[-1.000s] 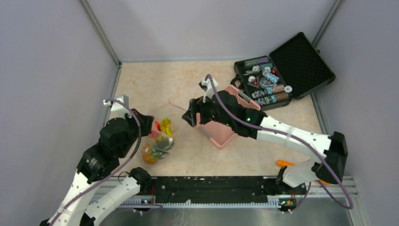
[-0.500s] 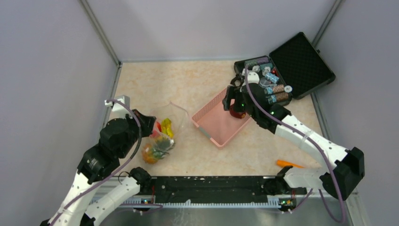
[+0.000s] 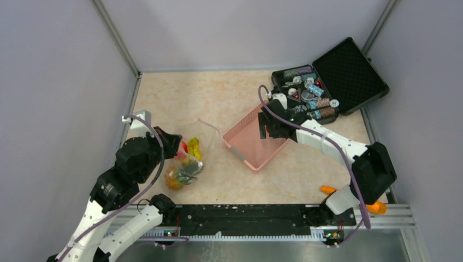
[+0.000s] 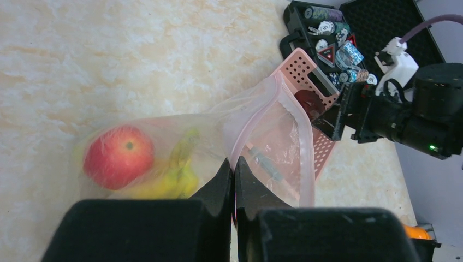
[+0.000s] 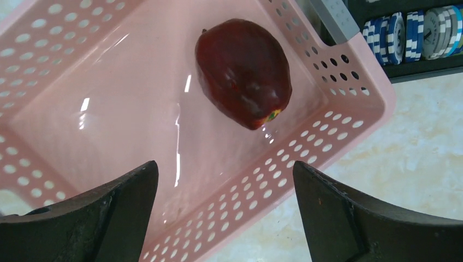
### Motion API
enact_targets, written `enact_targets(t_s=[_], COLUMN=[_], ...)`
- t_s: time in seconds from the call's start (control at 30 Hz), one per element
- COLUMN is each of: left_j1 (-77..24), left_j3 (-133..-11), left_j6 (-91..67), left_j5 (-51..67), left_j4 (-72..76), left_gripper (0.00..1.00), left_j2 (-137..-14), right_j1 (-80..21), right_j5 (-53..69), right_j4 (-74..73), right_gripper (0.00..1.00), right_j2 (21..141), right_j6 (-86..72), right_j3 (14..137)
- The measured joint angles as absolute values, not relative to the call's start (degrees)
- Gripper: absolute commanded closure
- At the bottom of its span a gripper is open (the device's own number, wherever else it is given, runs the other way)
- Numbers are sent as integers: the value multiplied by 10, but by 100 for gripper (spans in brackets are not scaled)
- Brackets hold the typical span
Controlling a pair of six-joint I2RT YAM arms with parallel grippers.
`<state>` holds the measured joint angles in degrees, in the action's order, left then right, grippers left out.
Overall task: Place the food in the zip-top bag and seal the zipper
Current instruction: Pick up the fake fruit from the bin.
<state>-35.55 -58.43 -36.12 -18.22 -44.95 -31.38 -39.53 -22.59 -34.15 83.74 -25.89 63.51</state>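
The clear zip-top bag [image 3: 189,155] lies at the left and holds the red fruit [image 4: 118,156], the yellow banana bunch [image 3: 193,146] and the pineapple [image 3: 177,174]. My left gripper [image 4: 235,165] is shut on the pale-pink zipper [image 4: 306,158] edge at the bag's mouth, which stands open toward the basket. The dark maroon fruit [image 5: 243,71] lies in the far end of the pink basket [image 5: 65,136]. My right gripper [image 5: 225,165] is open and empty, hovering over the basket a little short of that fruit; it also shows in the top view [image 3: 269,129].
An open black case [image 3: 329,86] of small trinkets stands right behind the basket [image 3: 244,146]. An orange carrot-like stick [image 3: 328,189] lies near the right arm's base. Grey walls close in the left, back and right.
My right arm swung right, from beside the bag's mouth to over the basket's far end, and now hovers over the maroon fruit. The left gripper and the bag stayed put.
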Motion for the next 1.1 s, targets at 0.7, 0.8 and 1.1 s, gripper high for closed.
enact_targets(t_s=[0.7,0.8,1.1], left_j1=[-356,-356,-356], left_j3=[-584,-584,-584], left_j6=[-374,-374,-374], left_j5=[-176,-176,-174], left_j4=[-450,-449,-449], left_gripper=[100,100,100], left_j2=[-312,-312,-311], right_j1=[-334,-318,-298], right_j5=[-189,-178,-136], right_j4=[-286,-267,-247], right_gripper=[17,17,32], right_j2=[928,930,1005], right_j6=[-193,-190,-173], right_j3=[668,668,680])
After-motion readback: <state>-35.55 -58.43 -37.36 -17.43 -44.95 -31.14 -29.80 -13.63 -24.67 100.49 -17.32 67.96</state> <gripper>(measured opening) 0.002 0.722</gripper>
